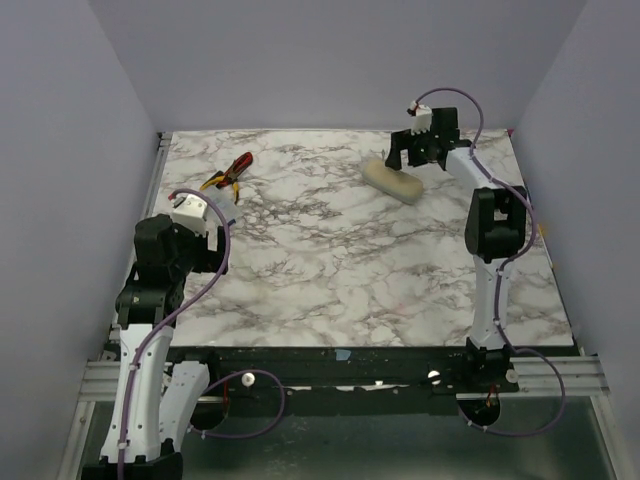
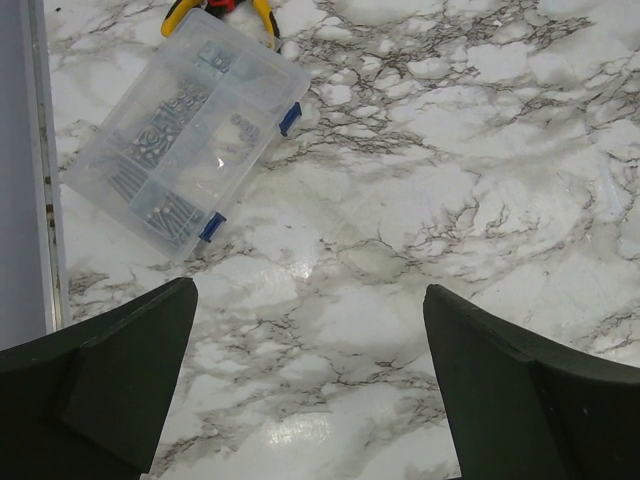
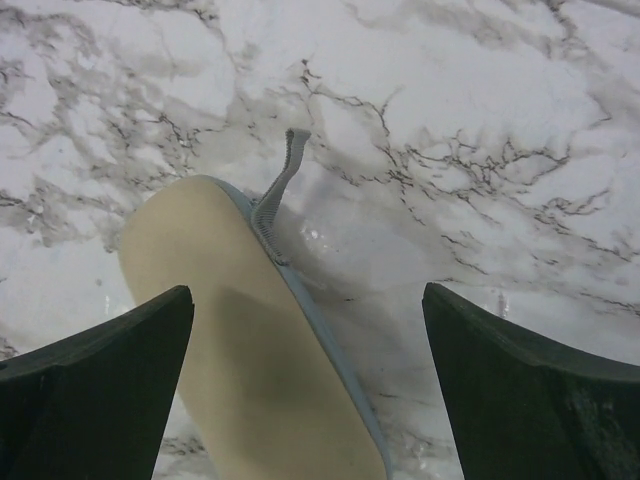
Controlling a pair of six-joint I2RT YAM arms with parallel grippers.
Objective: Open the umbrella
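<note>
A white, grey-veined marble worktop carries everything. Towards its far right corner, a little in from the far edge, lies a cream tube-shaped fabric sleeve, set at an angle to the edges. In the right wrist view the sleeve shows as a flat cream oblong. A thin pale grey-blue strip along its right side is the sleeve's own edge, the umbrella itself hidden by the cream fabric. A grey ribbed strap curls up from the sleeve's far end onto the marble.

The right tool hangs over that end of the sleeve. Its dark jaws are spread wide and hold nothing: the left finger is above the cream fabric, the right finger above bare marble.

The left tool sits near the left edge, also spread wide and empty, over bare marble. Just beyond it lies a clear plastic compartment box with blue latches, holding metal screws. Pliers with red and yellow handles rest farther off, towards the far left corner, just past the box's far end.
</note>
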